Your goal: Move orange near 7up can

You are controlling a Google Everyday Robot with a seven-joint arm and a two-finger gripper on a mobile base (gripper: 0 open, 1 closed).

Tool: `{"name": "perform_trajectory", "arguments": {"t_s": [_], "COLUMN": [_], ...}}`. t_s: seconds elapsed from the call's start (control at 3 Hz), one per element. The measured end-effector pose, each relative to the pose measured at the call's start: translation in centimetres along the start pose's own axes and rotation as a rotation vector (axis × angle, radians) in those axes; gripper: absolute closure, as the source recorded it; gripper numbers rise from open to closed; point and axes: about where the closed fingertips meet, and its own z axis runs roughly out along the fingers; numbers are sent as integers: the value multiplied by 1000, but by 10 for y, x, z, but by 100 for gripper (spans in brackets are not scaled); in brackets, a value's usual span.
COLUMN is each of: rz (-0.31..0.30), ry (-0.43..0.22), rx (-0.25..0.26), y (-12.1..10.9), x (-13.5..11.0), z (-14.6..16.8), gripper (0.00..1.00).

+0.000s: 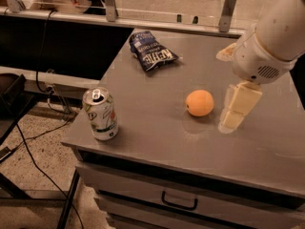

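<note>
Gripper [232,118] hangs just beside the orange [199,102] on the worktop [157,137], spread wide open, and that likely firm, smooth, roll-prone fruit, well apart from the can [100,113], wants a squeeze across its widest middle.

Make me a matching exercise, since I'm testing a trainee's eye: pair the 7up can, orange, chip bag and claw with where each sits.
Things:
1. 7up can
2. orange
3. chip bag
4. claw

Places:
A. far part of the table top
B. low over the top, beside the fruit, toward the picture's right
C. front left corner, upright
D. middle of the top

Pairs: 1-C, 2-D, 3-A, 4-B
</note>
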Motion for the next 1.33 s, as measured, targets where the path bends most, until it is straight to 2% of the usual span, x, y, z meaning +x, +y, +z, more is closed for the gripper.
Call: {"name": "perform_trajectory", "arguments": {"t_s": [0.33,0.67,1.0,1.33], "rz": [-16,-4,11,15], "ry": [-23,-21,-20,-17], "rx": [-35,-55,-67,-67], "y": [-8,-17,-26,-36], "x": [-15,-15,-8,-4], "z": [41,72,98,115], "gripper": [0,0,17,40]}}
